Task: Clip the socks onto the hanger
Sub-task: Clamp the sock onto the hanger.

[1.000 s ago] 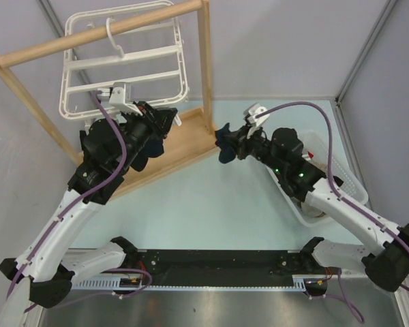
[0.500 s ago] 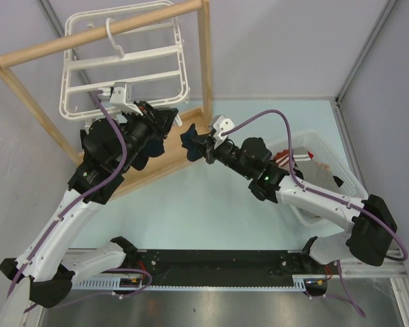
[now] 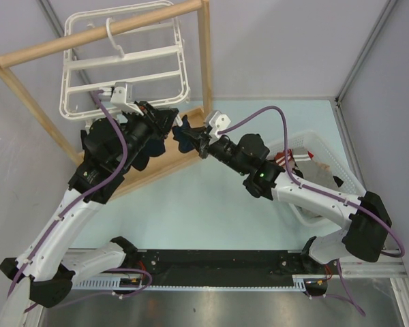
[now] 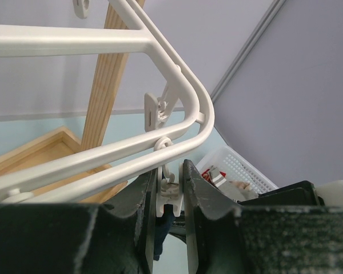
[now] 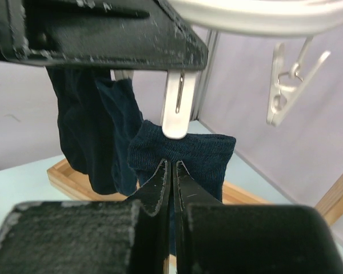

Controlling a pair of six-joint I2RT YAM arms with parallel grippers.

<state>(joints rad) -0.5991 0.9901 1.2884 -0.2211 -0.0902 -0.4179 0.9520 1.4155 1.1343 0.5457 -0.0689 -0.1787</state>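
The white hanger (image 3: 123,61) hangs by its hook from a wooden stand. My left gripper (image 4: 172,171) is shut on one of its small dangling clips (image 4: 170,191), just under the rim (image 4: 103,154). My right gripper (image 5: 172,162) is shut on a dark navy sock (image 5: 206,151) and holds its cuff up against the tip of that clip (image 5: 176,108). In the top view the right gripper (image 3: 194,139) and its sock (image 3: 184,136) sit right beside the left gripper (image 3: 169,119). Another dark navy sock (image 5: 86,137) hangs just left of it, below the left finger (image 5: 103,34).
The wooden stand's upright (image 3: 206,68) and base board (image 3: 184,146) are close beside both grippers. A free white clip (image 5: 286,85) dangles to the right. A white plastic basket (image 3: 341,177) with reddish and white garments stands at the right, partly under the right arm.
My right arm has swung left from the basket side, carrying the navy sock up to the clip under the hanger. The left arm has stayed shut on the clip.
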